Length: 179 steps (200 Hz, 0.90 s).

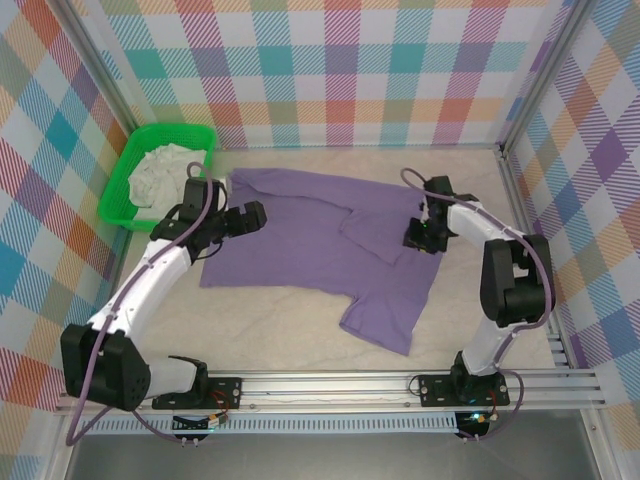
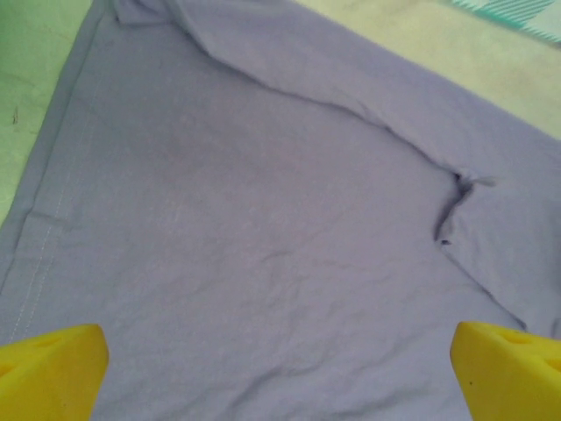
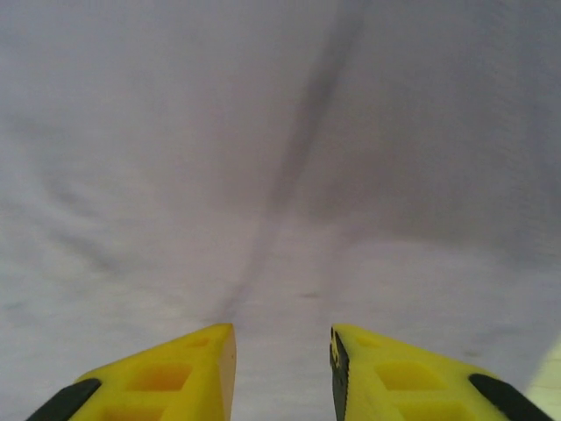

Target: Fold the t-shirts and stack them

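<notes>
anon: Beige table, how's the lavender t-shirt lying?
me: Flat mid-table, long axis left-right, hem leftward. My left gripper gapes wide, right gripper slightly parted, both over it.

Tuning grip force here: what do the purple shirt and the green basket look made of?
Purple shirt: soft, matte knit cloth, probably cotton jersey. It lies limp, creases easily and shows a stitched hem. Green basket: rigid, slightly glossy plastic, judging by its uniform bright colour and what looks like open mesh walls.

plaid walls in pastel checks enclose a beige table
</notes>
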Each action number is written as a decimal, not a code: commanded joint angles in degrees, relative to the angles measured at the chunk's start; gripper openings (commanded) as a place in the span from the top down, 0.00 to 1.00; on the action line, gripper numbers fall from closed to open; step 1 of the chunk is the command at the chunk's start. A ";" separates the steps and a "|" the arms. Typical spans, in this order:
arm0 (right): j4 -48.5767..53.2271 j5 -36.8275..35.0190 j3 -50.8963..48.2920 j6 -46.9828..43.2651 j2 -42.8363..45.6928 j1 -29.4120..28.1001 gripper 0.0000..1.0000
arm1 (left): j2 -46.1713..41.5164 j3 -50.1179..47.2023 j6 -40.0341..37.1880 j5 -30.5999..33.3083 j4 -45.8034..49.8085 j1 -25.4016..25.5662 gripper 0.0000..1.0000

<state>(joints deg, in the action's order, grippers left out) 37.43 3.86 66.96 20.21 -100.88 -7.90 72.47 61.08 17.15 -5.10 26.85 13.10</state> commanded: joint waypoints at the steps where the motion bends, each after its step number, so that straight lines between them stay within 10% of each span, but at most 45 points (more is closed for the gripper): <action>1: -4.24 2.21 -2.53 2.31 -1.88 1.34 0.67 | -3.27 -1.79 0.39 -3.48 -1.86 0.53 0.00; 179: 6.49 -2.42 16.14 -8.12 -18.51 15.53 0.69 | -11.80 -8.78 8.11 2.56 14.24 -0.05 0.05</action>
<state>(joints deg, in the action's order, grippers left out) 40.16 6.22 79.26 16.82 -114.89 7.09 62.17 54.13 20.60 -5.39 33.93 13.10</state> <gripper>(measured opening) 0.305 0.958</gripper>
